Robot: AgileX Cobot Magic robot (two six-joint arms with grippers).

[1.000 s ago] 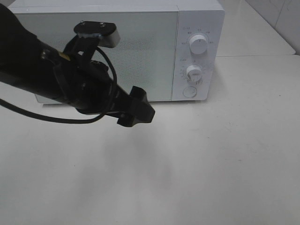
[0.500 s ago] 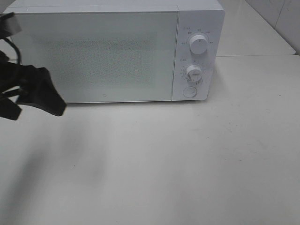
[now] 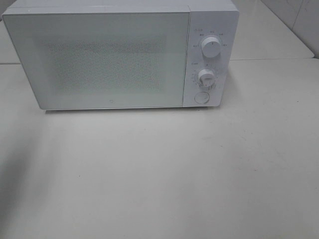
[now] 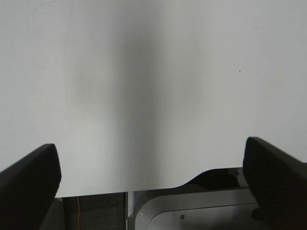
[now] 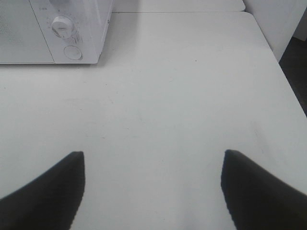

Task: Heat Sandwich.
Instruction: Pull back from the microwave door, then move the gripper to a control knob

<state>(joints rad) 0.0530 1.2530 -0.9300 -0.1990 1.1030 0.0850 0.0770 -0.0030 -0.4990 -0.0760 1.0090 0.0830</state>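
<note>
A white microwave (image 3: 119, 55) fills the high view's upper left, door shut, on a pale table (image 3: 174, 179). The left gripper (image 4: 151, 153) and right gripper (image 5: 153, 155) both spread wide over the table, holding nothing.

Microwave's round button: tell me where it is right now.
In the exterior high view, the round button sits low on the microwave's front, at its right end, directly below the lower knob and right of the shut door.

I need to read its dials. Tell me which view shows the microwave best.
Exterior high: the whole microwave front, shut door and both dials. Right wrist catches only one corner with a dial. Left wrist shows none of it.
</note>
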